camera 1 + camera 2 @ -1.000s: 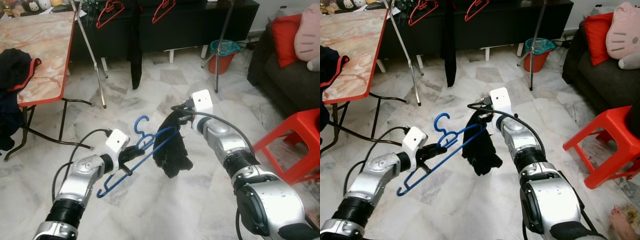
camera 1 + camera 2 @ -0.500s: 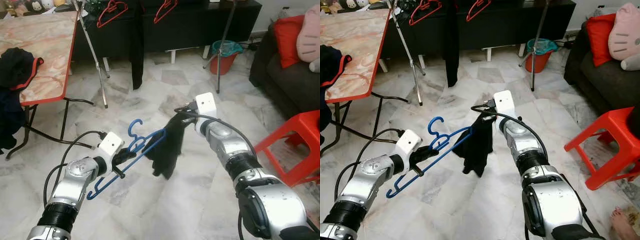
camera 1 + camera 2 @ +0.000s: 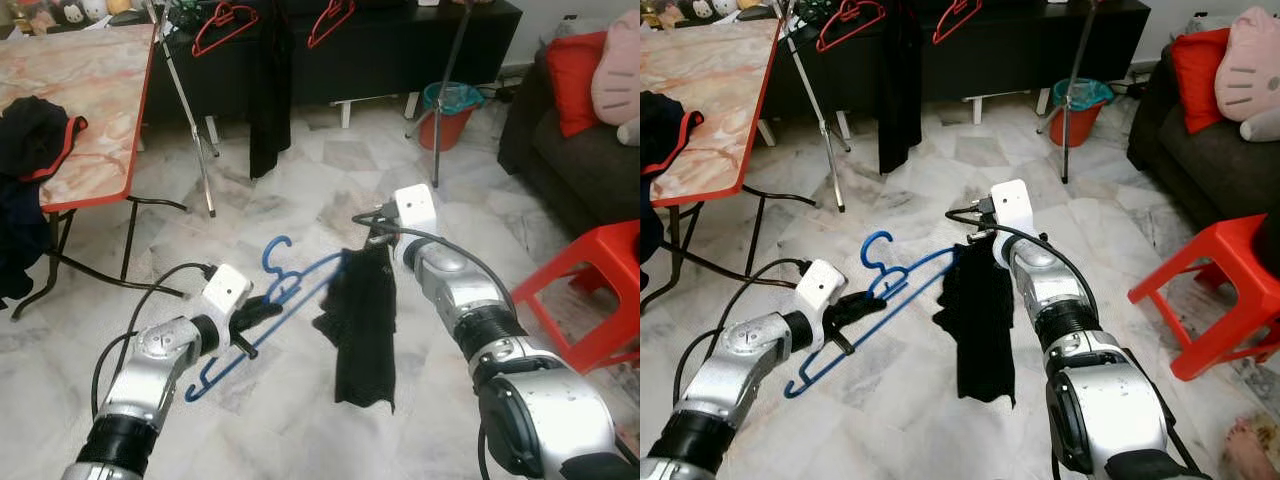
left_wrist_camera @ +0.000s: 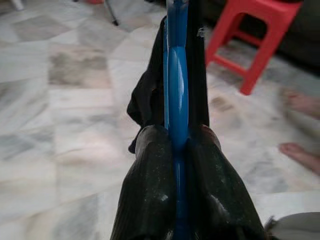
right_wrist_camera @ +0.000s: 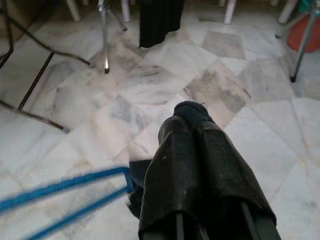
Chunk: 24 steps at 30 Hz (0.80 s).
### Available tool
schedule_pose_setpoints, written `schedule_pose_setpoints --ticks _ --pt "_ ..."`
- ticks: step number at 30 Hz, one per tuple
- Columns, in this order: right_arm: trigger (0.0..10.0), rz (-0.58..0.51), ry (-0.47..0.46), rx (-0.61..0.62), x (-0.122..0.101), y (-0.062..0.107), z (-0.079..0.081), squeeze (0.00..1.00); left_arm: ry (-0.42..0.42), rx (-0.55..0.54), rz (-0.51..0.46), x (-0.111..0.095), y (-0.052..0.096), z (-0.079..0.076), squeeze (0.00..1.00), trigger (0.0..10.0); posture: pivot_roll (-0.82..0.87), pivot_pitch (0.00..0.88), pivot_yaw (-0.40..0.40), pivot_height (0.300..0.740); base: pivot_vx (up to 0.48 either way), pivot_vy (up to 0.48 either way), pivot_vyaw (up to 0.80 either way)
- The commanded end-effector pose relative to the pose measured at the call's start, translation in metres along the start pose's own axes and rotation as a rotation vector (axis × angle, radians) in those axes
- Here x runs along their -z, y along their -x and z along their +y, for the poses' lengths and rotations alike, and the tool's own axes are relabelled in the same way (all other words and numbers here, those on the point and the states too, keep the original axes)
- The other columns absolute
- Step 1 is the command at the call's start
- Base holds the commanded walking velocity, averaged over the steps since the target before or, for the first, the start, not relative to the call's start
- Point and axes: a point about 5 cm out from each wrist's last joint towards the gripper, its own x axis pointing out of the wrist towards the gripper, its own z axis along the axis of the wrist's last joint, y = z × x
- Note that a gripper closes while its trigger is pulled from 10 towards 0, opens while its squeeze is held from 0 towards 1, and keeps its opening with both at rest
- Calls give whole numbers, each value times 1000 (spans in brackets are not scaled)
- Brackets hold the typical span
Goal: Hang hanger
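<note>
Marble floor (image 3: 300, 420) spread below; mid-frame the black garment (image 3: 365, 330), bunched a moment earlier, now hung long from the clenched right gripper (image 3: 372, 238), its top just reaching the blue hanger (image 3: 262, 310) the left gripper (image 3: 262, 312) grasped, so threading looked close.

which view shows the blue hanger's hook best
The right eye view: the blue hanger shows whole, hook up, held by the left gripper, its far end at the black garment. The left eye view shows it similarly. The left wrist view sees it edge-on between the fingers; the right wrist view catches blurred bars.
</note>
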Motion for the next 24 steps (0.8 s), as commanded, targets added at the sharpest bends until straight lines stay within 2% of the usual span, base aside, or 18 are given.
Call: schedule_pose_setpoints --ticks 1,4,7,12,18,24 --pt "10000 -46 -46 27 -11 1 -3 0 -4 53 -2 -1 3 -6 0 10000 -166 90 -19 740 0 0 0" --pt "10000 -56 -111 53 -15 1 -6 0 -19 97 16 -1 5 -10 0 10000 -163 90 -21 740 0 0 0" --pt "10000 -62 -137 67 -17 1 -7 0 -37 94 29 0 5 -10 0 10000 -163 90 -21 740 0 0 0" --pt "10000 -61 -154 60 -17 1 -4 0 -77 -22 54 1 -2 -1 0 10000 -167 87 -22 740 0 0 0" --pt "10000 -58 -172 56 -16 0 -1 0 -88 -93 -6 -9 -8 2 0 10000 -163 88 -21 740 0 0 0" --pt "10000 -54 -191 46 -16 0 2 0 -83 -76 -39 -14 -11 0 0 10000 -163 88 -20 740 0 0 0"
